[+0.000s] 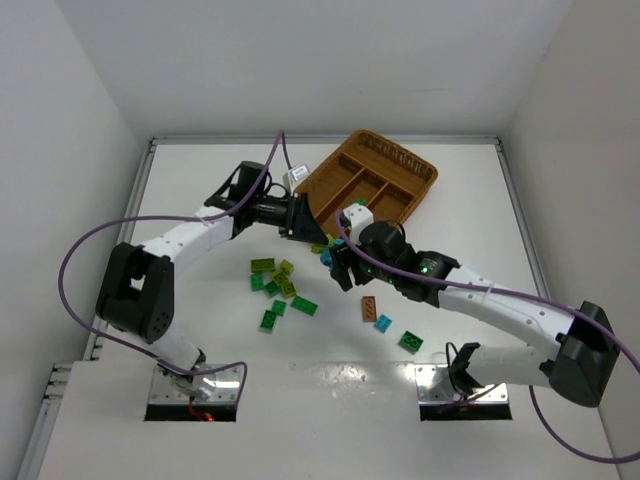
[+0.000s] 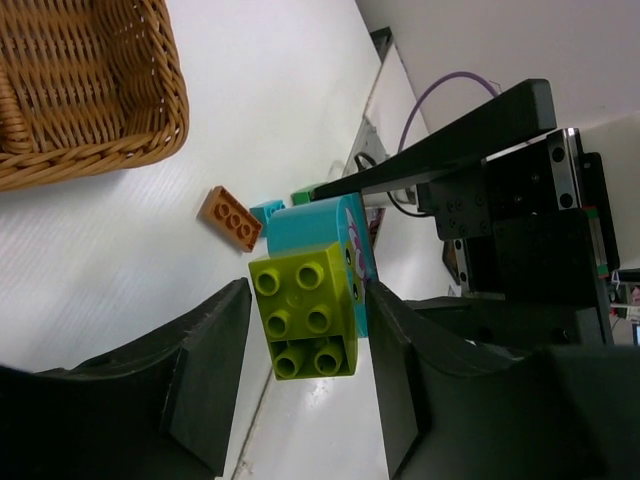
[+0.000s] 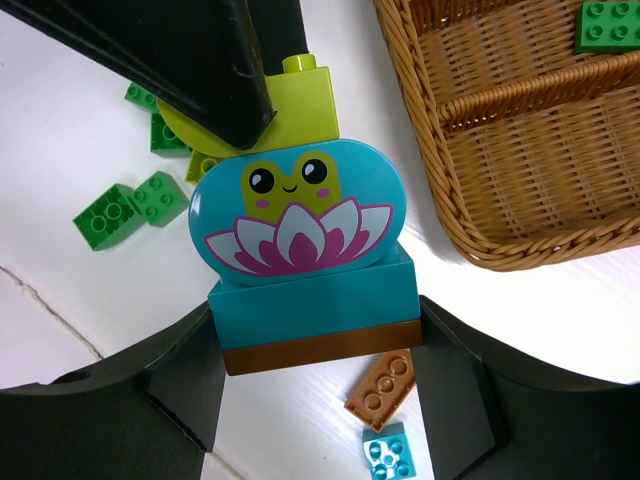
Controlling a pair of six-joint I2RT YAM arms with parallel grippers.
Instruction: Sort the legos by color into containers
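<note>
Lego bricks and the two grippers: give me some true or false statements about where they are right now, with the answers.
1. The right gripper holds the cyan frog brick. True.
2. The left gripper has the lime brick between its fingers. True.
3. The wicker tray holds no bricks. False: a green brick lies in one compartment.
4. The loose orange-brown brick lies in the tray. False: it lies on the table, outside the tray.
5. The layer under the cyan frog brick is green. False: it is a brown layer.
</note>
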